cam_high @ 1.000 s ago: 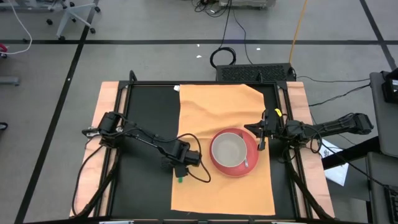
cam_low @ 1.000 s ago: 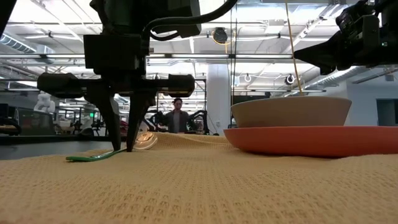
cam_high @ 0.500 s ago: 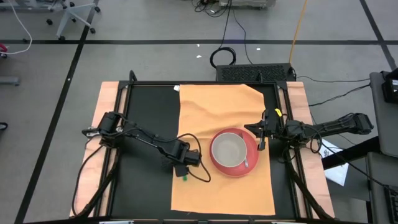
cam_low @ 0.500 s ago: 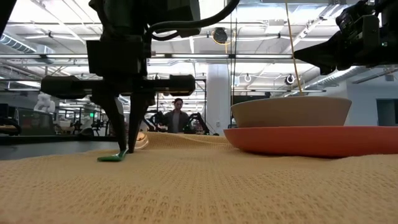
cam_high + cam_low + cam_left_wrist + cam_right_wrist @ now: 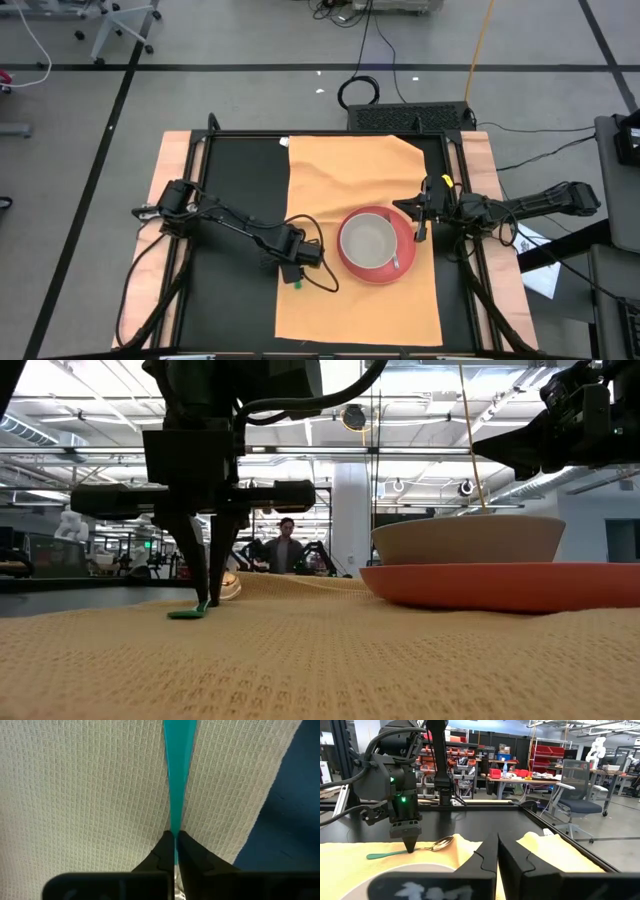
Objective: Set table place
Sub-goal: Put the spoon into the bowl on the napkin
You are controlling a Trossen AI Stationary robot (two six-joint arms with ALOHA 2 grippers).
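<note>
The left gripper (image 5: 207, 600) stands tip-down on the place mat (image 5: 340, 200), its fingers clenched on the green handle of a spoon (image 5: 407, 850) whose metal bowl lies flat on the cloth just beyond the fingertips. The bowl (image 5: 367, 241) on the red plate (image 5: 404, 245) sits near, on the side toward the right arm. To place the spoon well, lower until the handle rests fully on the cloth, then release and lift straight up, so the spoon does not drag. The right gripper (image 5: 497, 855), fingers pressed together and empty, waits past the plate. The mat, slightly wrinkled, covers part of the black desk (image 5: 240, 180). Beyond is a workshop; a person (image 5: 287, 548) stands far off.
</note>
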